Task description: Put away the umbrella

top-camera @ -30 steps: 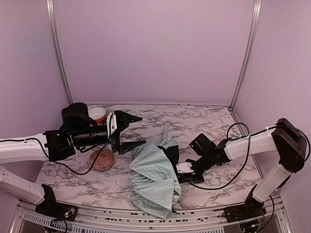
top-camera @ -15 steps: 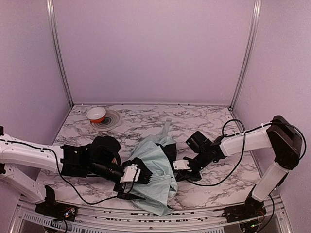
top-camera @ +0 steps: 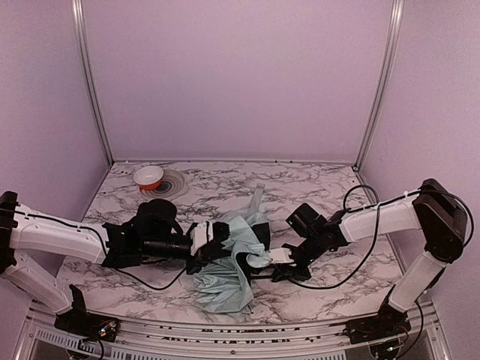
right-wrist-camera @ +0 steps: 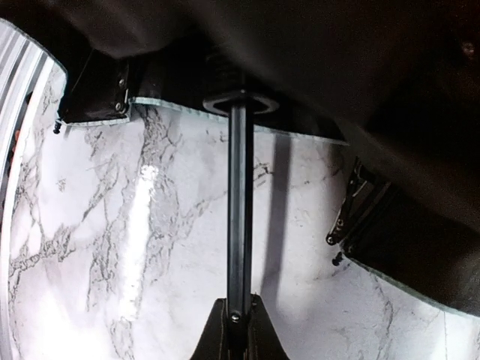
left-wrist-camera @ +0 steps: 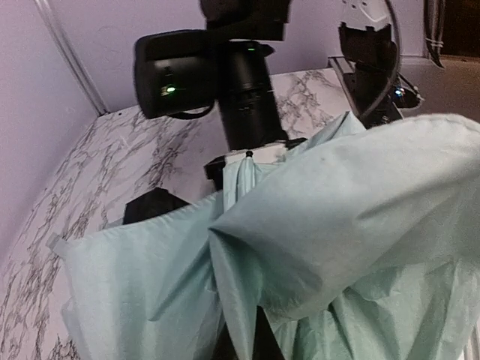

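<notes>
The umbrella (top-camera: 225, 281) lies half collapsed on the marble table (top-camera: 315, 187), its pale mint fabric bunched and some black lining showing. My left gripper (top-camera: 216, 241) is at the umbrella's left side, shut on a fold of its fabric. In the left wrist view that fabric (left-wrist-camera: 337, 195) fills the lower frame and hides all but the tips of the fingers. My right gripper (top-camera: 279, 259) is at the umbrella's right side. In the right wrist view it (right-wrist-camera: 238, 324) is shut on the thin black shaft (right-wrist-camera: 238, 202), which runs up under the black lining (right-wrist-camera: 337, 52).
A small orange-and-white bowl (top-camera: 148, 177) sits on a grey ringed mat (top-camera: 174, 184) at the back left. Purple walls and metal corner posts (top-camera: 90, 82) close in the table. The right arm's cable (top-camera: 360, 199) loops above the table.
My left gripper swung from the back left down to the umbrella's front edge, shut on the fabric and pulled it up toward the middle. The canopy is now more bunched. The right gripper stayed on the shaft.
</notes>
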